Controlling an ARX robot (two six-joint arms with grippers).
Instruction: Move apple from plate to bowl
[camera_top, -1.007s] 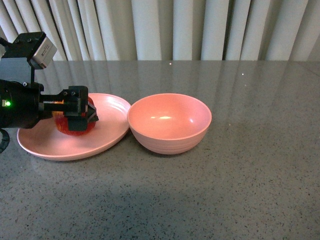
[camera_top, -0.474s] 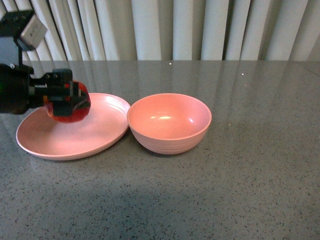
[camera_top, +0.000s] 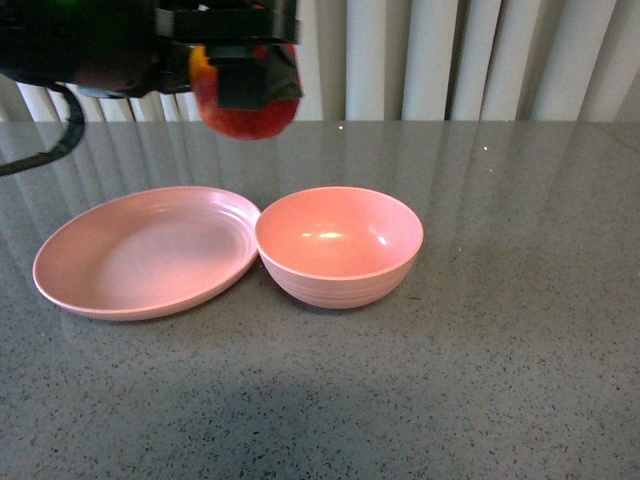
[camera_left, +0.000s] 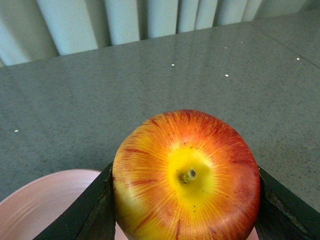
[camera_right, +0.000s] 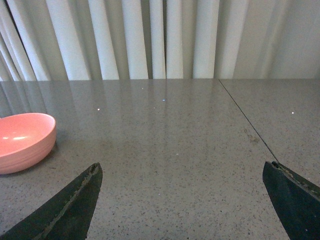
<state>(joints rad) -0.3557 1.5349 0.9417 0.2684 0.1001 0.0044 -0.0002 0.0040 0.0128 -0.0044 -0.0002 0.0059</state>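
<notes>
Clamping streaky round apple (camera_top: 245, 122), L claw (camera_top: 247, 88) hangs above matte oval plate (camera_top: 130, 262) + ridged bowl (camera_top: 340, 285); R claw (camera_right: 182, 167) apart.

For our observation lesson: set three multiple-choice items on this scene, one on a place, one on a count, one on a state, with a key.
1. Where is the apple? A on the plate; B in the bowl; C in the air.
2. How many pink dishes stand on the table? A one; B two; C three.
3. The left hand is: A open; B shut on the apple; C unseen.
Key: 1 C, it hangs clear of plate and bowl. 2 B, only those two. 3 B, its fingers clamp the apple's sides.
</notes>
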